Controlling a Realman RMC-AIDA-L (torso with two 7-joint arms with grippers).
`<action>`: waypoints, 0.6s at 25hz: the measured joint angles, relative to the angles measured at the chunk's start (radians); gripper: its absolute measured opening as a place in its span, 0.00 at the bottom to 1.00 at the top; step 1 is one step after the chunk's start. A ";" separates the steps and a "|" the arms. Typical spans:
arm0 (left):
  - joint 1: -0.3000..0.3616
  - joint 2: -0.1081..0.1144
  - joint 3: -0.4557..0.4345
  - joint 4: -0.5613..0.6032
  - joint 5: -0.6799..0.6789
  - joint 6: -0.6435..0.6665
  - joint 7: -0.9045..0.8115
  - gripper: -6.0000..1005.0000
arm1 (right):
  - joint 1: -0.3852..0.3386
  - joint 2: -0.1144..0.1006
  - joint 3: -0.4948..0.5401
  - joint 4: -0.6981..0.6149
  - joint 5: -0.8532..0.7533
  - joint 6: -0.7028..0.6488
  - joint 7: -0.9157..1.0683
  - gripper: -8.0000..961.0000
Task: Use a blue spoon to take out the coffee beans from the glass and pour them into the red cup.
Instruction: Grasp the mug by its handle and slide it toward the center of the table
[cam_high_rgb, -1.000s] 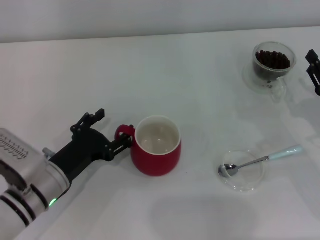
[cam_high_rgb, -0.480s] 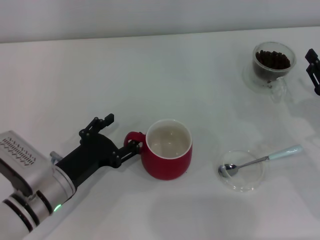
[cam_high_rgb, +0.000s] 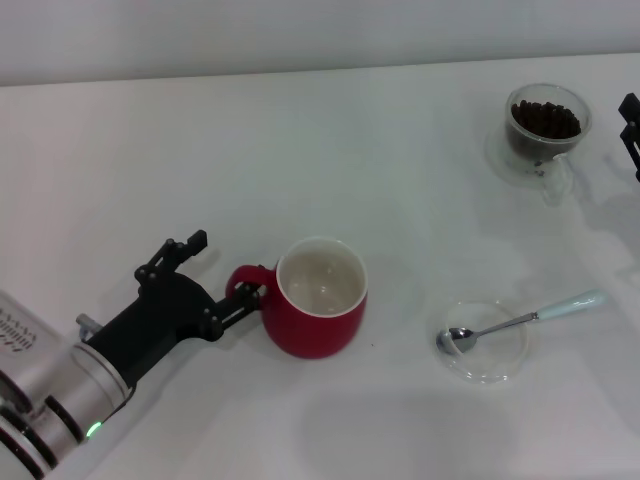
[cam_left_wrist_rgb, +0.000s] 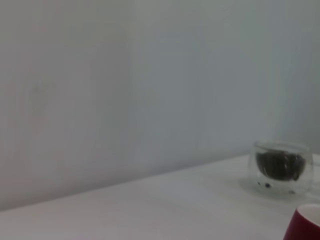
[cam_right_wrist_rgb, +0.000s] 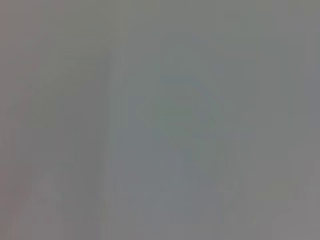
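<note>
The red cup (cam_high_rgb: 315, 300) stands upright near the table's middle, cream inside and nothing in it; its edge also shows in the left wrist view (cam_left_wrist_rgb: 306, 226). My left gripper (cam_high_rgb: 250, 292) reaches in from the left and is open around the cup's loop handle. The blue spoon (cam_high_rgb: 525, 320) lies with its metal bowl in a shallow clear dish (cam_high_rgb: 485, 345), pale handle pointing right. The glass (cam_high_rgb: 545, 125) stands at the far right, holding a heap of coffee beans (cam_high_rgb: 545, 118); it also appears in the left wrist view (cam_left_wrist_rgb: 280, 167). My right gripper (cam_high_rgb: 630, 135) hangs at the right edge, beside the glass.
The white table (cam_high_rgb: 300, 150) runs back to a plain wall. Between the cup and the dish lies bare tabletop. The right wrist view shows only flat grey.
My left gripper slid the red cup to the right and a little nearer, then drew it back left, the cup following by its handle. The spoon, dish and glass stayed put.
</note>
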 joint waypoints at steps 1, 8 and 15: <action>0.001 0.000 -0.004 0.005 -0.001 -0.012 0.000 0.87 | 0.000 0.000 0.002 0.000 0.000 0.000 0.000 0.51; 0.008 -0.001 -0.009 0.018 0.001 -0.021 0.000 0.87 | -0.009 0.000 0.003 0.001 0.003 0.003 0.000 0.51; 0.010 -0.002 -0.009 0.022 0.003 -0.021 0.000 0.87 | -0.005 0.000 0.003 0.003 0.003 0.003 0.000 0.51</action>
